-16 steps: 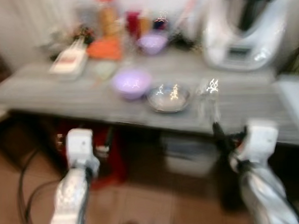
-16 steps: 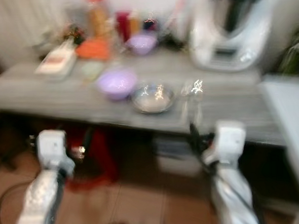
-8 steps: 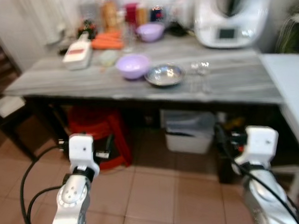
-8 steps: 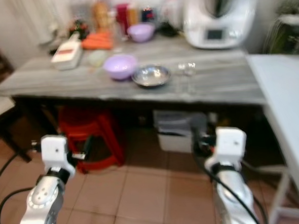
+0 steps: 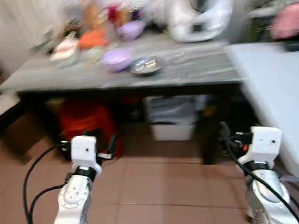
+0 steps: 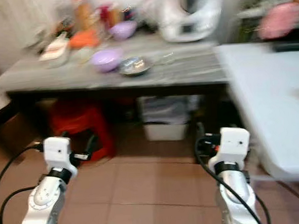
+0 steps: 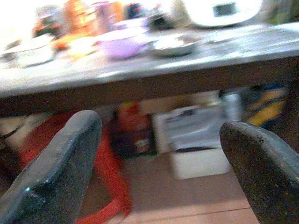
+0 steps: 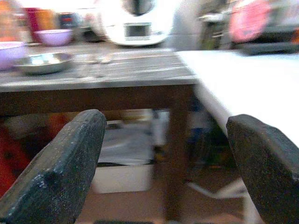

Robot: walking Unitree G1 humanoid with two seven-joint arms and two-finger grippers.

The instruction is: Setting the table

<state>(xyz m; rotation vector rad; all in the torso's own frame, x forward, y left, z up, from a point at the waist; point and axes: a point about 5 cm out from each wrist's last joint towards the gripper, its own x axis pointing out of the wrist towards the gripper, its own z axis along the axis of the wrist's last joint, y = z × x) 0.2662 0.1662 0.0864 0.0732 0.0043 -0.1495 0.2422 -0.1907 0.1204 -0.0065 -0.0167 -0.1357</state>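
A grey wooden table point(image 5: 198, 72) stands ahead, beyond both grippers. On it are a purple bowl point(image 5: 117, 58), a steel bowl point(image 5: 144, 66) beside it and metal cutlery point(image 8: 96, 59), blurred. A second purple bowl point(image 5: 130, 30) sits further back. My left gripper point(image 7: 159, 123) is held at about table-top height, open and empty, facing the table. My right gripper point(image 8: 164, 119) is a little higher and open, holding nothing, and faces the table's right leg point(image 8: 180, 154).
A white kitchen appliance point(image 5: 199, 15), bottles and food crowd the table's back. A white table point(image 5: 274, 84) juts in at the right, with a pink thing point(image 5: 288, 22) behind it. Under the grey table are a red stool point(image 5: 84, 121) and a white box point(image 5: 173, 123). Tiled floor lies in front.
The whole picture has shifted: the grey table now sits further off and to the left, and the white table has come in at the right. Both arms keep their pose.
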